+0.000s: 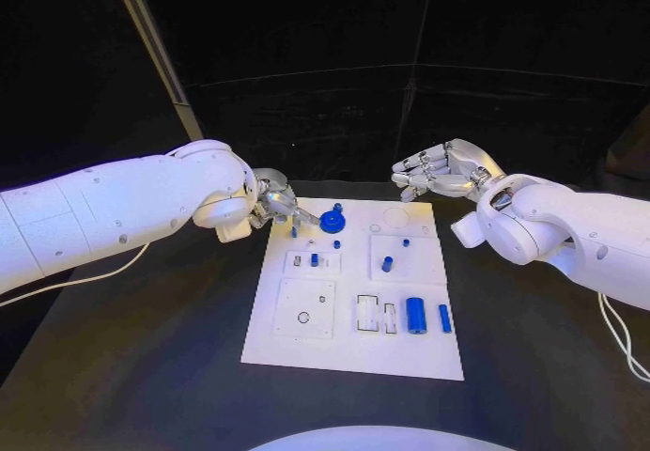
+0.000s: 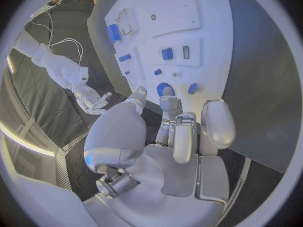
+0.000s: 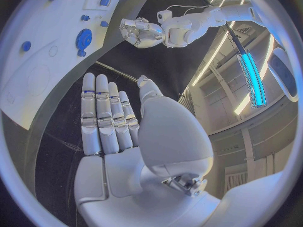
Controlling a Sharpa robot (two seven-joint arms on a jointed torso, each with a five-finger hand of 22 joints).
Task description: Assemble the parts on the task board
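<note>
The white task board (image 1: 301,338) lies mid-table. My left hand (image 1: 278,209) hovers at its far left corner with bent fingers and nothing visibly between them. Its fingertips (image 2: 169,102) are close to a round blue part (image 1: 333,223) and a small blue peg (image 1: 294,228) standing on the board. In the left wrist view the round part (image 2: 165,89) and the peg (image 2: 192,88) sit just beyond the fingers. My right hand (image 1: 441,169) is raised above the board's far right corner, empty, with its fingers (image 3: 104,111) partly bent.
Small blue pieces (image 1: 315,259) (image 1: 386,264) stand in the board's middle, and two blue cylinders (image 1: 414,315) (image 1: 444,318) lie near its right front. A cable (image 1: 82,277) trails under my left arm. Black table (image 1: 162,376) surrounds the board.
</note>
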